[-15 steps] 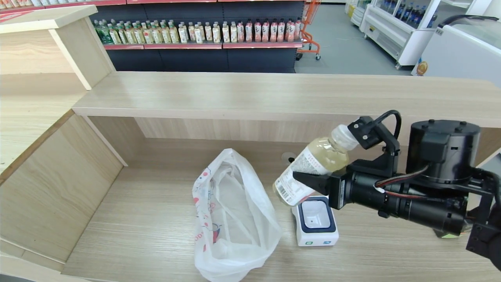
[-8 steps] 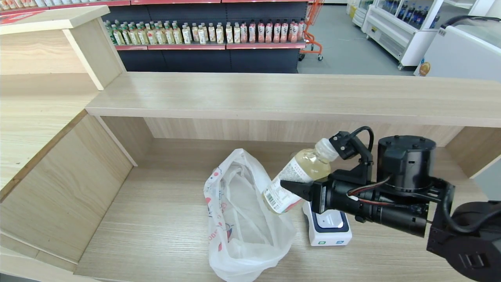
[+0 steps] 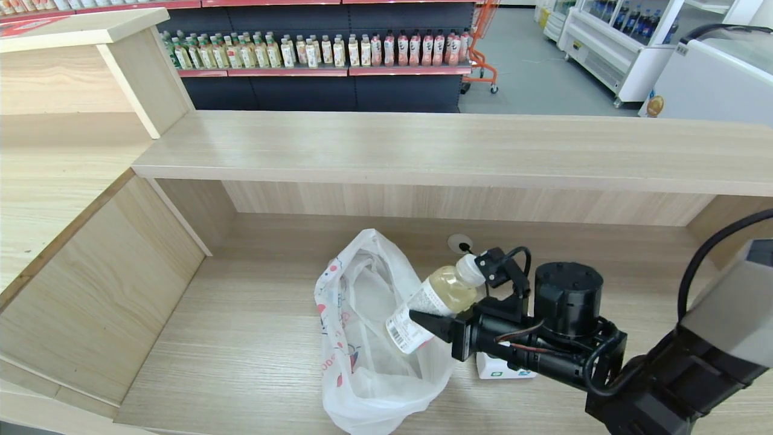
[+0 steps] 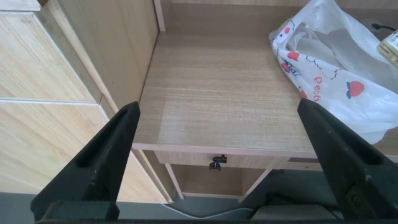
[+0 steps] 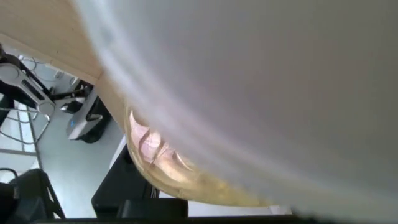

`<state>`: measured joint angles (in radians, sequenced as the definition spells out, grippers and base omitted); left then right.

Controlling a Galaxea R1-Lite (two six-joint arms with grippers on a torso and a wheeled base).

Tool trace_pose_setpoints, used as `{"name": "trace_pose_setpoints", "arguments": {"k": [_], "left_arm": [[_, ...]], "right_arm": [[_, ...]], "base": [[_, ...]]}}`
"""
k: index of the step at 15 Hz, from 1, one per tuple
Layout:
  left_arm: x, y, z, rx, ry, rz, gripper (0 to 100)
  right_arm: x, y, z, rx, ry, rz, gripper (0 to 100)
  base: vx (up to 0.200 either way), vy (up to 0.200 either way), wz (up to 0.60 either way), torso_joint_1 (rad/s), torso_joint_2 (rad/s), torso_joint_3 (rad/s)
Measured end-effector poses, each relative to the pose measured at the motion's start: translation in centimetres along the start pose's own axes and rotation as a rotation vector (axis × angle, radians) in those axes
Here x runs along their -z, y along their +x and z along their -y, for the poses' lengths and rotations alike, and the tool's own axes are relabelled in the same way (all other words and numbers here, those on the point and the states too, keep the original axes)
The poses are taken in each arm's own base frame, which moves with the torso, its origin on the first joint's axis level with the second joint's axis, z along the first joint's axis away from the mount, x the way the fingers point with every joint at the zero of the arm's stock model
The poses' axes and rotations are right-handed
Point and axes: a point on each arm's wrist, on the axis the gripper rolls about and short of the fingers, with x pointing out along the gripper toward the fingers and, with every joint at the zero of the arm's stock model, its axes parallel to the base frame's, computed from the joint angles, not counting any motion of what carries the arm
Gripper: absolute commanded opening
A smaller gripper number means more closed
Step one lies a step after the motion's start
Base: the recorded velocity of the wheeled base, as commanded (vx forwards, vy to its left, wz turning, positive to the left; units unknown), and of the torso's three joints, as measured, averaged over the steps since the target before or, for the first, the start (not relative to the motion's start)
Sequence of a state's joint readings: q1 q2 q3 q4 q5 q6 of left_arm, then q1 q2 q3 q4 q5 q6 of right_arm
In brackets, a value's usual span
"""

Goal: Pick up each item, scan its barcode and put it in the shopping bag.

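Lowered off the scanner [image 3: 501, 370], the bottle [image 3: 444, 286] is clamped by the right gripper [image 3: 423, 314] over the bag [image 3: 356, 362] (bagging step); release is needed.

You see a translucent white shopping bag [image 3: 353, 386] with red cartoon prints at 6 o'clock, a pale yellow bottle [image 3: 435, 299] with a white, black-barcoded label, and a light wood-grain counter [image 3: 241, 338].

Pale-yellow bottle [image 3: 430, 297] tilted, base at open white shopping bag [image 3: 342, 386].

text: none legible | bottle [image 3: 430, 304] — label print too small
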<state>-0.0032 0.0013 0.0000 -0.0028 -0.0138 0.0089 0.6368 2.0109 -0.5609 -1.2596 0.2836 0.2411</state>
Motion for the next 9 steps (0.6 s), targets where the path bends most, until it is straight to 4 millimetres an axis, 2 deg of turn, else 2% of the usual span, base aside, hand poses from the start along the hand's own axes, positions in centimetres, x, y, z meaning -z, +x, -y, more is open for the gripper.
{"name": "trace_pose_setpoints", "arguments": {"k": [4, 9], "left_arm": [[0.0, 0.0, 0.0, 0.000, 0.000, 0.000, 100], [0.0, 0.0, 0.0, 0.000, 0.000, 0.000, 100]], "right_arm": [[2.1, 0.6, 1.2, -0.003, -0.109, -0.022, 0], [2.9, 1.0, 3.5, 0.045, -0.233, -0.001, 0]], "base": [[0.000, 0.000, 0.00, 0.000, 0.00, 0.000], [0.000, 0.000, 0.00, 0.000, 0.00, 0.000]]}}
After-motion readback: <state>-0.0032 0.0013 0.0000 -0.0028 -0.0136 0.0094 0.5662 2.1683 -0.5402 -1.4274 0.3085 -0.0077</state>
